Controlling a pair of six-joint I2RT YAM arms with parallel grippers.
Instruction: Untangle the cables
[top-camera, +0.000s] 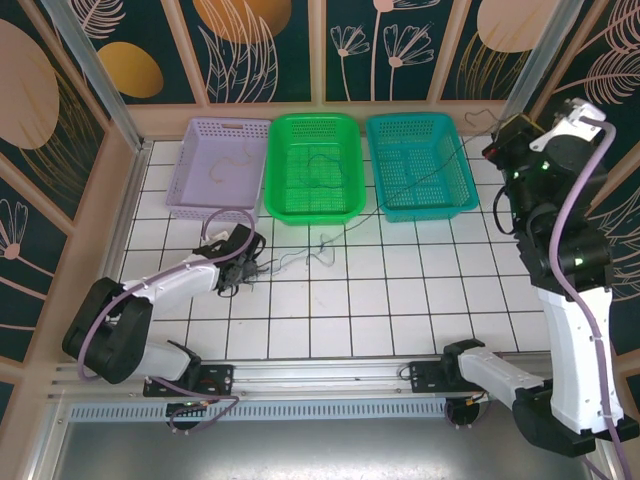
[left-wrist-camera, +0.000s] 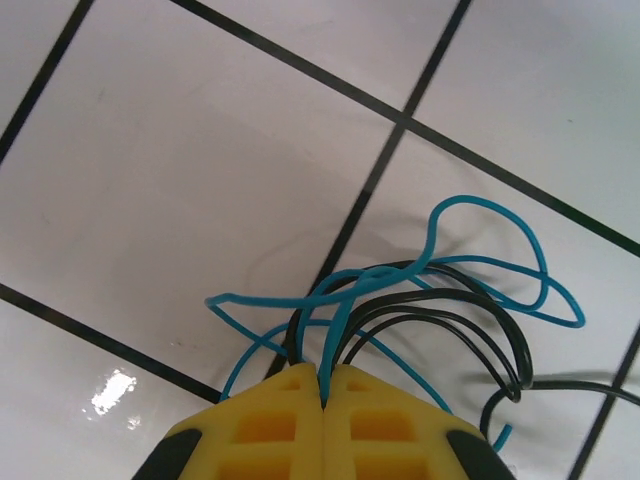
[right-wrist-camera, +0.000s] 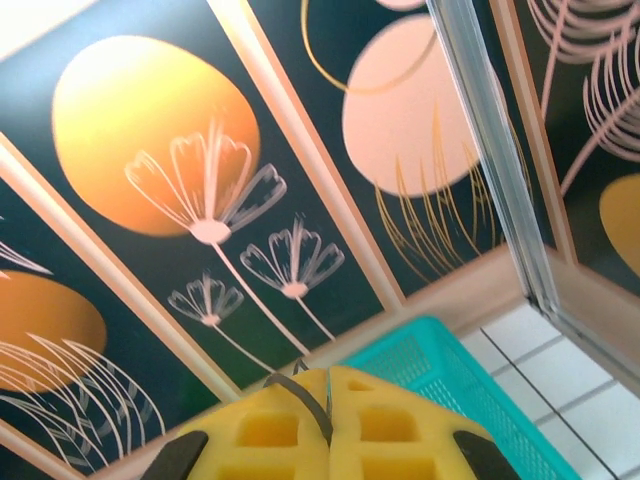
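Observation:
A tangle of the cables (top-camera: 252, 270) lies on the white tiles in front of the baskets. In the left wrist view my left gripper (left-wrist-camera: 323, 372) is shut on a blue cable (left-wrist-camera: 340, 320), with black cables (left-wrist-camera: 450, 320) looping beside it on the tile. From above, the left gripper (top-camera: 243, 264) sits low on that tangle. A thin dark cable (top-camera: 420, 180) runs from the tangle up over the teal basket to my right gripper (top-camera: 493, 148), which is raised at the far right. In the right wrist view the right gripper (right-wrist-camera: 330, 375) is shut on the dark cable (right-wrist-camera: 305, 392).
Three baskets stand side by side at the back: purple (top-camera: 190, 140), green (top-camera: 272, 150), teal (top-camera: 372, 150). A pale cable (top-camera: 226, 166) lies in the purple one and a thin cable (top-camera: 322, 163) in the green one. Patterned walls enclose the table.

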